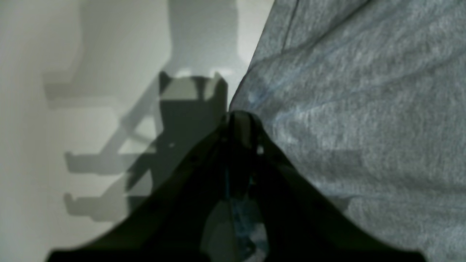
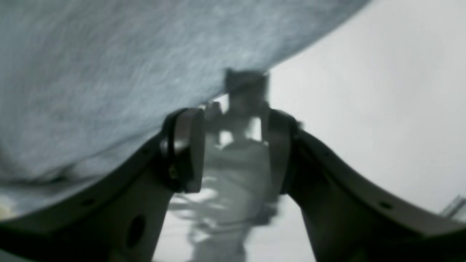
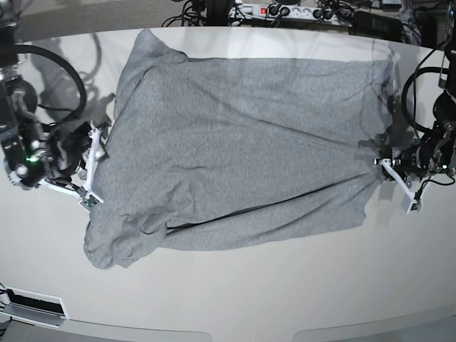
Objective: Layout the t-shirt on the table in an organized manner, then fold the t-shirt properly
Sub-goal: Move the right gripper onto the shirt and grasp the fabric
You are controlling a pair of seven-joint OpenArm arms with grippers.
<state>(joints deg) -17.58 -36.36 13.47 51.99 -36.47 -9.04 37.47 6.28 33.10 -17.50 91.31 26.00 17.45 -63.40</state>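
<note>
Your left pincer [image 1: 238, 120] is clamped on the shirt [image 3: 242, 142] hem, pinning it taut. Right pincer [image 2: 233, 145] gapes empty, cloth edge just beside it. Shirt lies spread on the bench [image 3: 235, 292] between both.

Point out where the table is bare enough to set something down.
Bare table runs along the near edge, below the t-shirt. A thin strip lies beyond its far hem. Both sides are crowded: left gripper pinches the cloth, right gripper stands open beside it.
</note>
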